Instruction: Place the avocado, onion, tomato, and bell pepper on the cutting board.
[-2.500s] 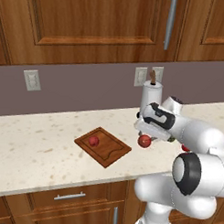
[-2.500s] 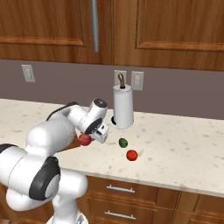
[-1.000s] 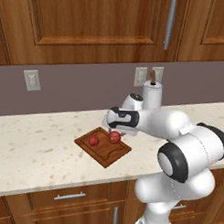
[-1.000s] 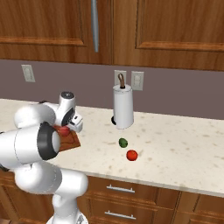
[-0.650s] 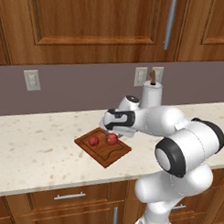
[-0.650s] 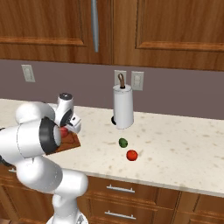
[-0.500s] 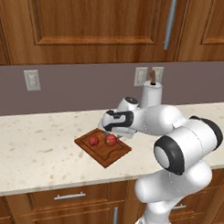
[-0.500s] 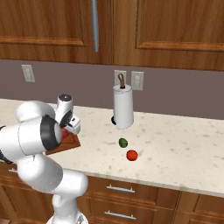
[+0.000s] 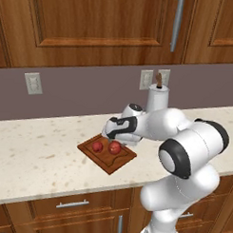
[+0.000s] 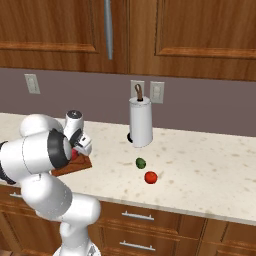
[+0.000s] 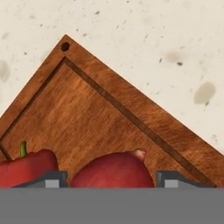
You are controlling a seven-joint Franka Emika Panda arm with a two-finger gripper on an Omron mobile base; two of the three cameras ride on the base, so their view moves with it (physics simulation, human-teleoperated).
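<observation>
We see the counter point(image 9: 36, 153), pale and speckled, running under brown cabinets point(image 9: 93, 27) with a grey-purple wall behind. The arm point(image 9: 184, 140) reaches from the lower right of the left base view out to the left, over the cutting board point(image 9: 117, 162).

The cutting board lies flat on the counter, set cornerwise. In the hand view one corner with a small hole points up, and a groove follows the rim point(image 11: 131, 118).

A paper towel roll point(image 10: 140, 128) stands upright on its holder near the wall, well to the right of the board.

One red thing rests on the board, and another is held just above it. The onion point(image 9: 114, 147), the larger pinkish-red ball, is held over the board near its middle, in the gripper point(image 9: 115, 139). The bell pepper point(image 9: 97, 147), a duller dark red lump with a green stem, lies just beside it on the left; in the hand view they are close, and we cannot tell if they touch.

The gripper points down at the onion. In the hand view its finger tips point(image 11: 52, 178) stand apart, one at each side of the onion point(image 11: 113, 170). The jaws are spread to the onion's width, holding it.

The avocado point(image 10: 141, 162) and the tomato point(image 10: 150, 177) lie on the bare counter, near each other, in front of the paper towel roll and well apart from the board. The tomato sits nearer the counter's front edge.
</observation>
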